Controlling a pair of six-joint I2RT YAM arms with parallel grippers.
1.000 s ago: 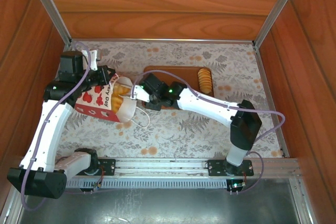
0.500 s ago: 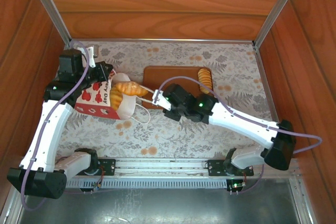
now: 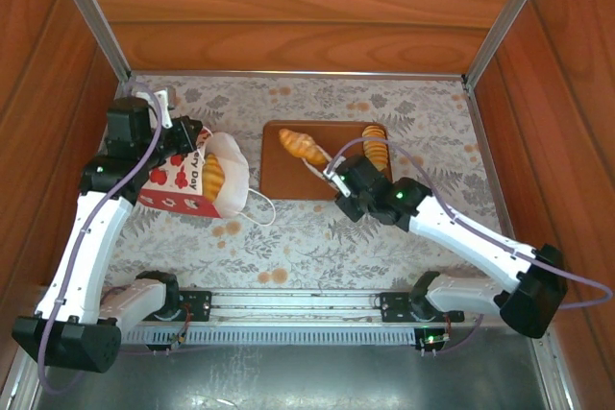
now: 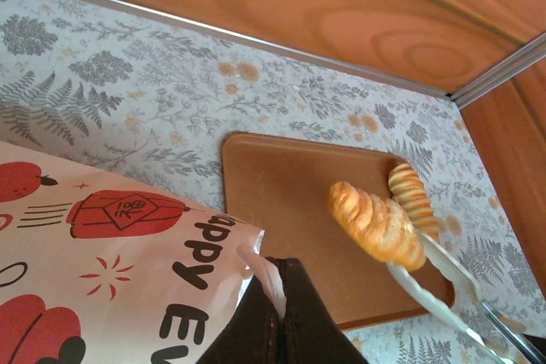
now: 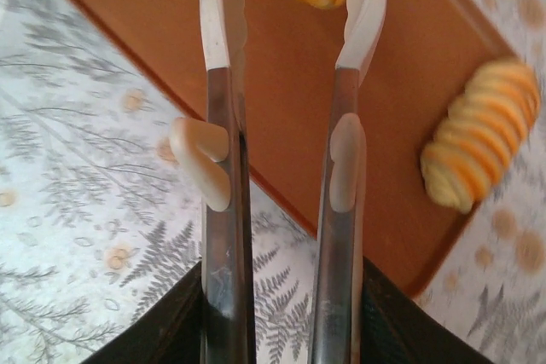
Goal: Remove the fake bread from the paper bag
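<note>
The white paper bag with red print lies on its side at the left, its mouth facing right with fake bread showing inside. My left gripper is shut on the bag's upper rim. My right gripper, part open, holds a pair of metal tongs with white tips. The tongs pinch a golden croissant above the brown tray. In the left wrist view the croissant hangs over the tray.
A ridged pastry lies at the tray's right end, also seen in the right wrist view. The bag's white cord handle trails on the patterned tabletop. Wooden walls close in the back and both sides.
My right arm has carried the tongs and croissant from the bag's mouth rightward and back, over the tray. The left gripper has kept its hold on the bag.
</note>
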